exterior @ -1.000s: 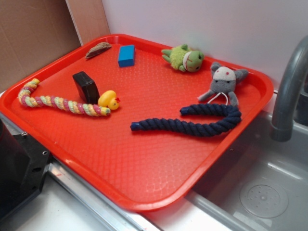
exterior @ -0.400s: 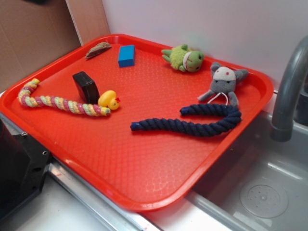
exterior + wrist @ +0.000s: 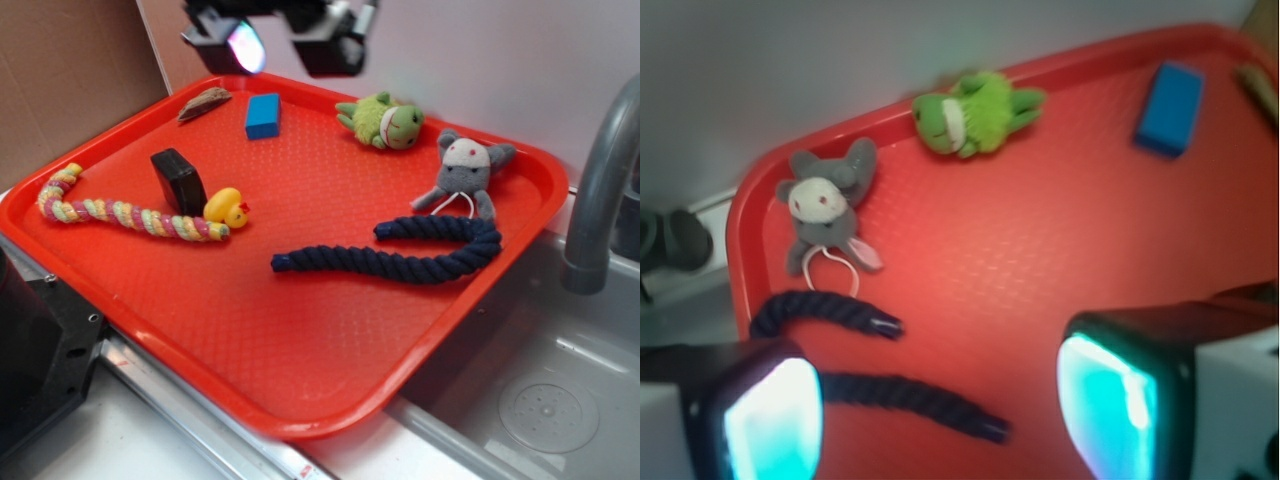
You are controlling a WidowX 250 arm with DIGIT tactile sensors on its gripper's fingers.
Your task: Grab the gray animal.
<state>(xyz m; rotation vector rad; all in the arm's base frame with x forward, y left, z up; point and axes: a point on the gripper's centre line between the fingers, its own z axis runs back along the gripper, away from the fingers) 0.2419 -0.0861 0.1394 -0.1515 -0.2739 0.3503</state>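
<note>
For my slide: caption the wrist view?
Open claw above red tray, gray animal ungrasped beside dark rope.

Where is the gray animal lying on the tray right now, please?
In the exterior view the gray animal lies near the red tray's far right corner, just right of the green frog and touching the dark blue rope in front of it.

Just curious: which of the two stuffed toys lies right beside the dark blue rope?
The gray animal, its legs nearly touching the rope. The green frog lies farther back.
</note>
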